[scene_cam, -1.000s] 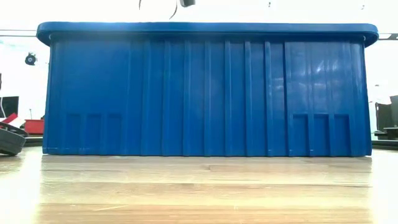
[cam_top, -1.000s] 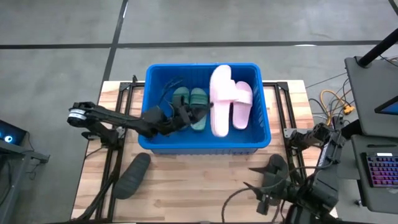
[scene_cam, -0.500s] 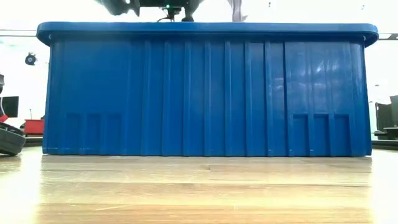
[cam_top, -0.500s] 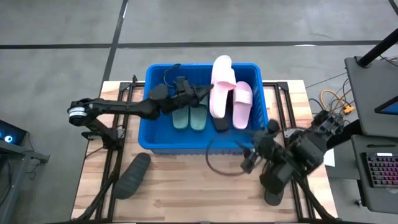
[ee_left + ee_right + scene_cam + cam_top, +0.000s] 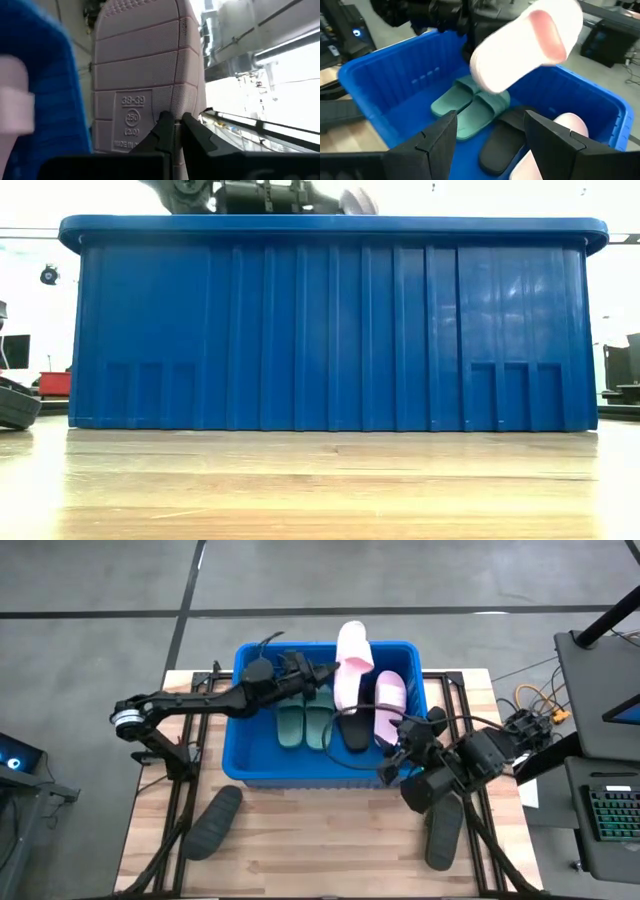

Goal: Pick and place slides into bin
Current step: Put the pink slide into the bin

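Observation:
The blue bin (image 5: 250, 775) stands at the table's far middle. Inside lie two green slides (image 5: 305, 726), a black slide (image 5: 355, 732) and a pale pink slide (image 5: 388, 705). A second pale pink slide (image 5: 350, 655) is held up in the air, its far end over the bin's far rim. My left gripper (image 5: 325, 672), shut, holds it from the left. My right gripper (image 5: 490, 120) hangs open over the bin's near right corner (image 5: 398, 752) with nothing between its fingers. One charcoal slide (image 5: 210, 820) lies on the table at the near left and another (image 5: 443, 835) at the near right. My left gripper has its fingertips shut on the ribbed sole (image 5: 145, 95) of the tipped-up pink slide, close to the sole's side edge. The fingers come about level from the table's left. The slide is tilted, sole toward the gripper; its lower end hangs free above the other slides.
The bin's high ribbed front wall (image 5: 330, 330) fills the low view, with only the left arm (image 5: 250, 195) and the pink slide's tip (image 5: 355, 198) showing above its rim. Black frame rails (image 5: 180, 790) run along both sides of the table. Bare wood lies in front of the bin.
My left gripper, still shut, has swung across the bin toward its far edge. The pink slide, which was already held up, has moved along, now with its far end over the far rim. My right gripper has risen from the near right toward the bin.

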Tool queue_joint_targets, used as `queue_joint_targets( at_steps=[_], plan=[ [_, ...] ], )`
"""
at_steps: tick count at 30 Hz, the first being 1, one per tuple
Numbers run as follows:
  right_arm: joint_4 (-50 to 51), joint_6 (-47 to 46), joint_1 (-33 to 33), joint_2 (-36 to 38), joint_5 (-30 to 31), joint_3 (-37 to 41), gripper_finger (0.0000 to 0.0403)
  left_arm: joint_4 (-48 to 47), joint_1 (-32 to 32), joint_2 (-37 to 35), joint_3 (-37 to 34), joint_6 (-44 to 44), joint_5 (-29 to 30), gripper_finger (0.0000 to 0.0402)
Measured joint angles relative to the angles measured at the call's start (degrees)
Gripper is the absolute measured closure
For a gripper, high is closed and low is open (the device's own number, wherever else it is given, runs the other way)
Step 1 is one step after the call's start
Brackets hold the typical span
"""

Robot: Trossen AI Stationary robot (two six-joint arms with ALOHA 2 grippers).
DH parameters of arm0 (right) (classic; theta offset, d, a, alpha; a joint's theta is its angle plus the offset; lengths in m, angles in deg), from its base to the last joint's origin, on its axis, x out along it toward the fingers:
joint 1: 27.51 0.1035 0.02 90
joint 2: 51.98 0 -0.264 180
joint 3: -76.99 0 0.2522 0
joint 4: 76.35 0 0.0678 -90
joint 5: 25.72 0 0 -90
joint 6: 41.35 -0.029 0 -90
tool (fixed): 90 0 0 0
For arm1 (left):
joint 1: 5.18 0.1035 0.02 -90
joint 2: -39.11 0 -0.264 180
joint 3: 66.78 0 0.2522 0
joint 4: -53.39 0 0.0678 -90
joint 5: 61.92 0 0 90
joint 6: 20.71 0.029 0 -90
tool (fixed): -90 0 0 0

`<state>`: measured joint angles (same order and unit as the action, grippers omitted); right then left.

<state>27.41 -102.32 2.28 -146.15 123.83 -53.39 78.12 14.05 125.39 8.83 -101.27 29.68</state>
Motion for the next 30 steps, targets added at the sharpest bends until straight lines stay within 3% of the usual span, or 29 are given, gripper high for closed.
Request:
queue_joint_targets(
  at_steps=[5, 12, 20, 30],
  plan=[
    [-0.09, 1.03, -1.99, -0.11, -0.04, 0.0, 0.0184, -1.09, -0.55, 1.99, 0.02, -1.57, -1.54, 0.0401],
    [-0.11, 5.61, -3.34, -0.11, -0.13, 0.02, 0.0184, -10.29, -0.52, 2.69, 0.02, 0.93, 2.19, 0.0401],
    [-0.13, 10.08, -3.96, -0.11, -0.09, 0.02, 0.0184, -10.57, -1.29, 2.76, 0.02, 0.14, 7.06, 0.0401],
    [-0.28, 10.68, -3.96, -0.11, -0.04, 0.13, 0.0184, -6.14, -5.06, 12.64, 1.91, -7.65, 10.72, 0.0401]
  ],
)
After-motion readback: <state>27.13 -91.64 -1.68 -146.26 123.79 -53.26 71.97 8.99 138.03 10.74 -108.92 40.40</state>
